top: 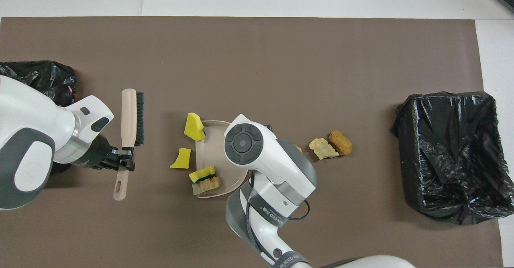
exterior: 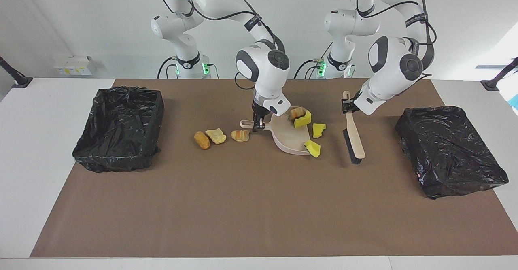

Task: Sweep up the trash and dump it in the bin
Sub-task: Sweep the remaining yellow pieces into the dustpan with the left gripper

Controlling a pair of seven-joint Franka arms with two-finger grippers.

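My right gripper point(exterior: 258, 125) is shut on the handle of the beige dustpan point(exterior: 287, 137), which rests on the brown mat; my own wrist hides this gripper in the overhead view. On the pan lie a tan bread piece point(exterior: 296, 112) and a yellow chunk point(exterior: 303, 120). Another yellow chunk point(exterior: 313, 148) sits at the pan's lip, and one more point(exterior: 318, 130) lies just off it. Three bread pieces point(exterior: 216, 135) lie beside the pan handle, toward the right arm's end. My left gripper point(exterior: 346, 106) is shut on the brush point(exterior: 353, 137) handle, beside the pan's mouth.
Two bins lined with black bags stand on the mat: one point(exterior: 121, 124) at the right arm's end, one point(exterior: 449, 152) at the left arm's end. The brush point(top: 130, 117) lies between the pan point(top: 219, 147) and the left arm's bin point(top: 40, 79).
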